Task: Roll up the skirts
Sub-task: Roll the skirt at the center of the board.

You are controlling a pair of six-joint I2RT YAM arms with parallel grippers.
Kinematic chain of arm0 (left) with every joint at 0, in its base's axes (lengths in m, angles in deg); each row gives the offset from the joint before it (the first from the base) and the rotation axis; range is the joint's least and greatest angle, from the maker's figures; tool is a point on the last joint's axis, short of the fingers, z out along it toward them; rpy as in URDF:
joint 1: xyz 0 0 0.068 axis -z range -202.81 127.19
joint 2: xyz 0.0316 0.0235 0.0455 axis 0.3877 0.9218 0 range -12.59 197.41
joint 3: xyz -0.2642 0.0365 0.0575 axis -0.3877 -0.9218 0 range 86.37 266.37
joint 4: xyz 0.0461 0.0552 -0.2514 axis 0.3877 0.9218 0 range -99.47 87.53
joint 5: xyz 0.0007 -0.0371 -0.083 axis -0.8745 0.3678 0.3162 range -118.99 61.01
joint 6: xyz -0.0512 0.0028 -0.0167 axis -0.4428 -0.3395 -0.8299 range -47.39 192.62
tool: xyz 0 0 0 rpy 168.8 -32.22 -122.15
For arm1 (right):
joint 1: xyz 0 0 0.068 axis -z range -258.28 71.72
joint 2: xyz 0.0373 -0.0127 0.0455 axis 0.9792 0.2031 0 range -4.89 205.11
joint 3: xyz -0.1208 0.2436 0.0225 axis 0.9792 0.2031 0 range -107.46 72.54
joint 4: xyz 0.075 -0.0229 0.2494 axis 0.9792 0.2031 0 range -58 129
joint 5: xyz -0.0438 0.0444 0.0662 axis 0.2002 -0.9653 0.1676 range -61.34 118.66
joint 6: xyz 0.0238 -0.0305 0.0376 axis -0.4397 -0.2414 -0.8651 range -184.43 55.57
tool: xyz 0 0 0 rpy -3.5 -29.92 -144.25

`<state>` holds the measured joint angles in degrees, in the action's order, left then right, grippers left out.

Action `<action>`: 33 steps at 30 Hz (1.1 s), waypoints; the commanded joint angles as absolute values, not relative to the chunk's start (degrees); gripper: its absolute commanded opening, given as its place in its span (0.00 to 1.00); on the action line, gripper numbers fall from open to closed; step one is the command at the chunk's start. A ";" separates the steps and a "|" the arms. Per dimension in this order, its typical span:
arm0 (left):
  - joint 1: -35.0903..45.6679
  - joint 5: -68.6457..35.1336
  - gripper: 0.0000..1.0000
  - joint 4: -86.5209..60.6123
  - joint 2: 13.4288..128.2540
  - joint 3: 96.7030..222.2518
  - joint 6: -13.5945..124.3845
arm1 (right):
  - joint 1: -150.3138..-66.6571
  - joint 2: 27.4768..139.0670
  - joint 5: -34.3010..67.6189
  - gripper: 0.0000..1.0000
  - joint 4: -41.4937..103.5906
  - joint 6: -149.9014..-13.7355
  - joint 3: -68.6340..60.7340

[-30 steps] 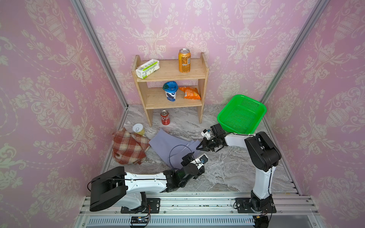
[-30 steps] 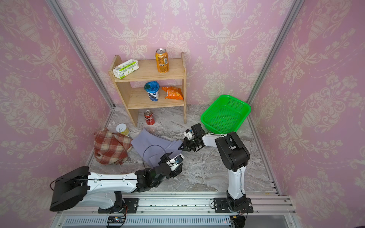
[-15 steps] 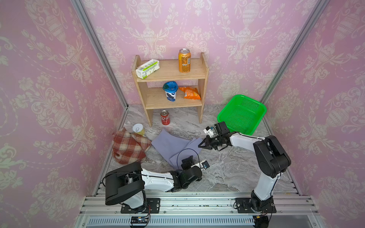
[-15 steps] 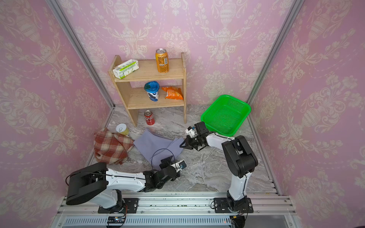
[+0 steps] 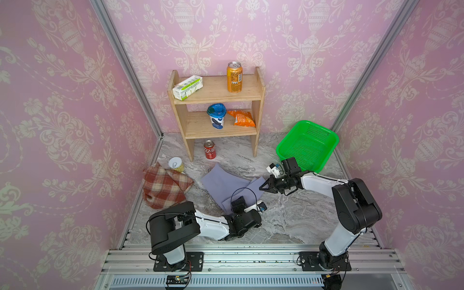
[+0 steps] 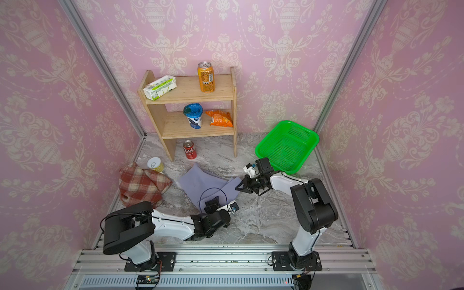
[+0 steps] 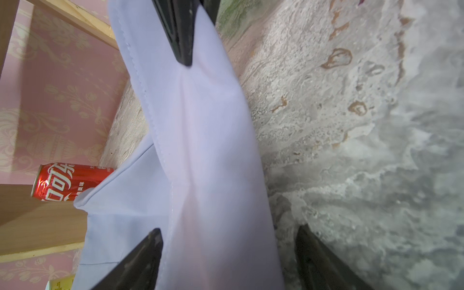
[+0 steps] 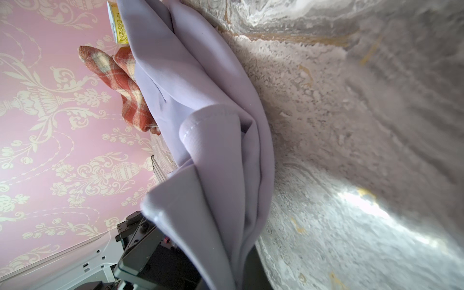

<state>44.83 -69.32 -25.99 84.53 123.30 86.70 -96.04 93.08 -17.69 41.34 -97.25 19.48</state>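
Note:
The lavender skirt [image 5: 223,182] [image 6: 199,180] lies partly spread on the marble floor, its right part folded into layers. My right gripper [image 5: 262,187] [image 6: 238,187] [image 8: 241,271] is shut on that skirt's folded right corner, and the cloth hides most of its fingers. At the skirt's near edge my left gripper [image 5: 238,202] [image 7: 229,228] stands open, with a strip of the skirt [image 7: 208,150] running between its fingers [image 7: 140,256]. The plaid skirt [image 5: 163,187] [image 6: 140,183] [image 8: 125,82] lies bunched by the left wall, away from both grippers.
A green basket [image 5: 307,148] sits tilted at the back right, just behind my right wrist. The wooden shelf [image 5: 216,100] stands at the back with cans and packets on it. A red cola can [image 5: 209,150] [image 7: 67,182] and a yellow can [image 5: 175,164] stand near the skirts.
My left arm has turned and lowered its gripper at the lavender skirt's near edge. The right gripper has shifted slightly rightward and up, still holding the corner.

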 commanded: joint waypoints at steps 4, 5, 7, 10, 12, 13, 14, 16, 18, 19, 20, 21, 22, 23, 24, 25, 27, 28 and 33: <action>44.17 -69.50 0.63 -19.37 91.15 130.01 86.49 | -94.66 90.60 -19.53 0.03 41.39 -96.12 21.89; 43.95 -70.57 0.44 -19.13 91.61 130.54 86.21 | -94.34 90.39 -19.61 0.03 41.39 -96.05 22.19; 43.15 -70.33 0.23 -18.52 91.33 130.84 85.40 | -93.73 90.10 -19.60 0.03 41.36 -95.94 22.66; 40.73 -66.74 0.02 -17.20 89.35 130.93 83.97 | -92.60 89.40 -19.67 0.09 41.34 -96.14 23.23; 38.62 -61.90 0.00 -16.17 87.32 130.85 82.60 | -91.93 88.52 -19.31 0.28 41.56 -96.20 23.49; 37.12 -57.93 0.00 -15.66 86.39 130.85 81.94 | -91.68 88.00 -18.95 0.37 41.69 -96.23 23.66; 35.45 -53.33 0.00 -15.03 85.55 131.10 81.11 | -91.51 87.23 -18.69 0.45 41.75 -96.09 23.91; 32.58 -44.85 0.00 -13.95 84.88 132.06 79.87 | -91.13 85.84 -17.99 0.66 41.89 -95.98 24.60; 29.52 -36.93 0.00 -11.91 85.40 134.22 77.99 | -90.79 84.24 -17.07 0.87 41.53 -95.90 25.89; 28.18 -32.48 0.00 -11.23 85.85 135.11 77.13 | -90.70 83.49 -16.75 1.00 41.32 -95.87 26.62; 26.68 -28.21 0.00 -10.68 86.45 136.16 75.87 | -90.67 82.84 -16.66 1.00 40.50 -96.06 27.63; 25.14 -23.79 0.00 -10.42 87.23 137.15 74.43 | -90.67 82.52 -16.97 1.00 39.59 -96.27 28.56; 23.87 -19.94 0.00 -10.44 87.91 137.93 73.18 | -90.68 82.32 -17.13 1.00 38.71 -96.39 29.41; 22.31 -15.79 0.00 -10.38 88.81 138.81 71.93 | -90.67 81.96 -17.20 1.00 37.18 -96.98 30.79; 20.90 -12.09 0.00 -10.94 89.73 139.47 70.48 | -90.68 81.55 -17.28 1.00 35.18 -97.66 32.20; 19.66 -8.88 0.00 -11.85 90.40 139.87 69.16 | -90.66 81.43 -17.47 1.00 33.20 -98.23 33.48; 17.00 -0.74 0.00 -15.08 92.12 140.33 65.50 | -90.68 81.74 -18.37 1.00 27.85 -101.12 35.77; 15.91 2.40 0.00 -16.72 92.82 140.36 64.19 | -90.68 82.19 -18.44 1.00 25.99 -101.75 36.26; 11.87 14.23 0.00 -26.22 96.90 140.69 55.95 | -91.00 86.96 -18.72 1.00 16.67 -106.46 36.14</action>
<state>13.11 1.01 -19.82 94.98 139.50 63.32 -90.80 84.82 -18.11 25.30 -102.45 36.36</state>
